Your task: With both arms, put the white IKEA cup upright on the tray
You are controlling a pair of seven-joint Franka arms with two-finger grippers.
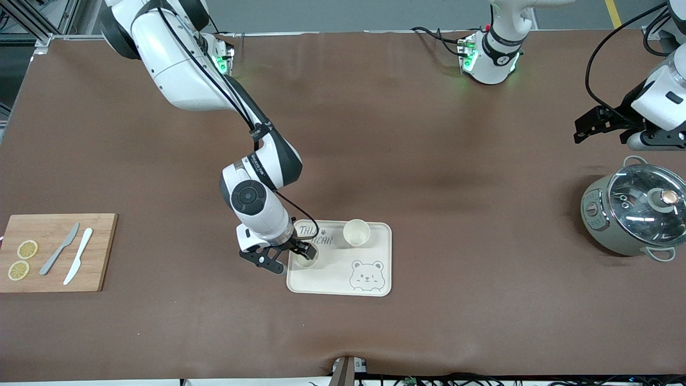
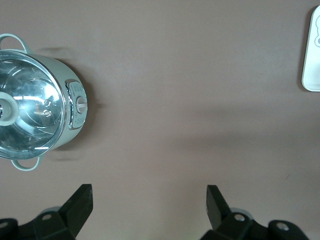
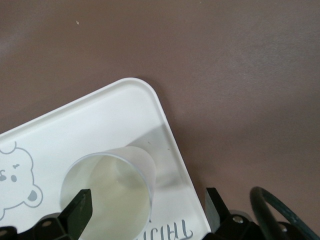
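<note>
Right now the white cup [image 1: 307,258] stands upright on the tray [image 1: 375,252], mouth up, in the part of the tray toward the right arm's end of the table and just nearer the front camera than the lettering. A second white cup [image 1: 356,232] also stands upright on the tray, farther from the front camera, beside the lettering. The tray is cream with rounded corners; grey writing on it reads "TAIJI BEAR", partly covered by the gripper, and a cartoon bear face [image 1: 366,275] sits in its near corner.

The right gripper [image 1: 292,255] is low over the first cup, its fingers [image 3: 80,212] spread open; in the right wrist view the cup sits between them, and neither finger can be seen pressing its wall.

The tray lies on a brown-covered table [image 1: 407,134]. Toward the right arm's end lies a wooden cutting board [image 1: 53,252] with two lemon slices [image 1: 22,259], a grey knife [image 1: 59,248] and a white knife [image 1: 78,255]. Toward the left arm's end stands a pale green pot [image 1: 632,212] with a glass lid. The left gripper [image 2: 149,202] waits above bare table near the pot, fingers wide open and empty.
</note>
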